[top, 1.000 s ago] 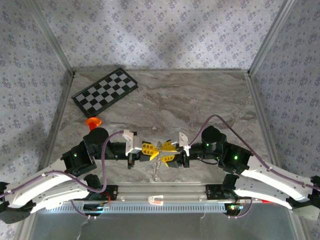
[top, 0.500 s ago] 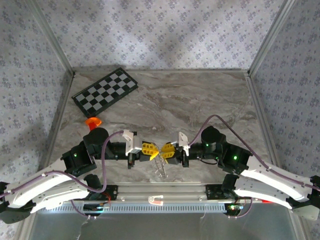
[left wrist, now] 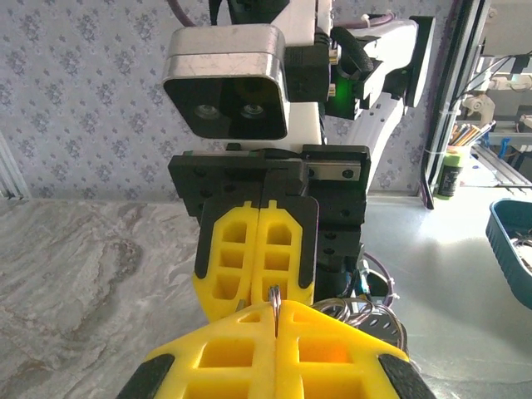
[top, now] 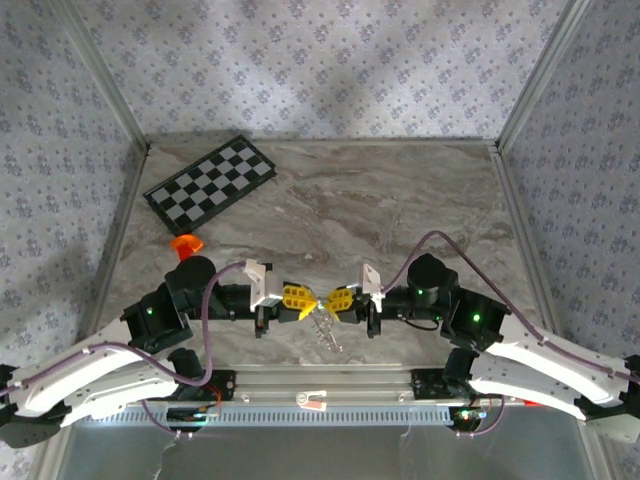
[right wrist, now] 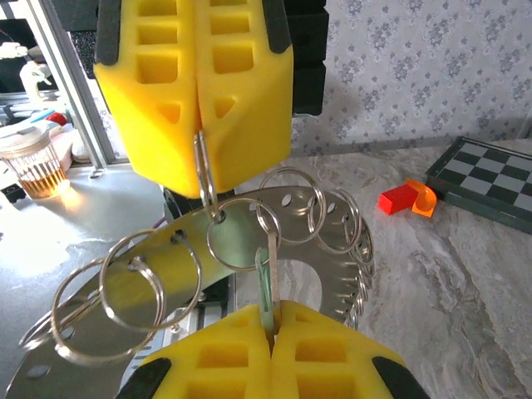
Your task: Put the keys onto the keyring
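The left pincer [top: 306,300] and right pincer [top: 334,299] meet tip to tip near the worktop's [top: 420,200] 6 o'clock edge, with the keyring [top: 326,330] hanging just at 6 o'clock of them. The key [right wrist: 264,283] seems to sit between the right pincer's tips, beside the keyring. The checkerboard [top: 210,182] lies at the worktop's 10 o'clock, with a small plastic piece [top: 186,243] between it and the left arm [top: 150,315].

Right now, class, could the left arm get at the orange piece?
Probably not yet: the left gripper is shut on a ring of the keyring and must let go first; the orange piece lies bare beside that arm.
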`<move>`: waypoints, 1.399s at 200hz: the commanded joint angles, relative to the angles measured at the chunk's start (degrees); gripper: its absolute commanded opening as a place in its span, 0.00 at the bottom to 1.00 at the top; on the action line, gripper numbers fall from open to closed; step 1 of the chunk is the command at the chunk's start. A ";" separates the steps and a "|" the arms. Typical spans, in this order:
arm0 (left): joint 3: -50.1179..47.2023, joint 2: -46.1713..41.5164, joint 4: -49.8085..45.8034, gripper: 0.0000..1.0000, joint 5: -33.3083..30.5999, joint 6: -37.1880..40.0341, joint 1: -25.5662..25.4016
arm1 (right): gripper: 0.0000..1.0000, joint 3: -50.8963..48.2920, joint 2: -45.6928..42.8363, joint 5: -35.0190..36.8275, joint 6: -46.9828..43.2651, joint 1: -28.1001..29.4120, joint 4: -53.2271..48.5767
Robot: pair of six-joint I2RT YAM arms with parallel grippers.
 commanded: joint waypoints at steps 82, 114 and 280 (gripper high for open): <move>-0.23 -0.53 2.57 0.00 -1.17 -0.20 0.01 | 0.00 3.66 -1.57 3.31 -3.98 0.29 -7.75; 0.10 0.13 1.87 0.00 -1.34 0.20 0.01 | 0.00 4.50 -0.85 3.15 -4.47 0.32 -8.55; -0.34 2.27 -1.62 0.00 -4.85 1.54 -0.01 | 0.00 6.88 -1.77 5.94 -6.49 0.75 -11.51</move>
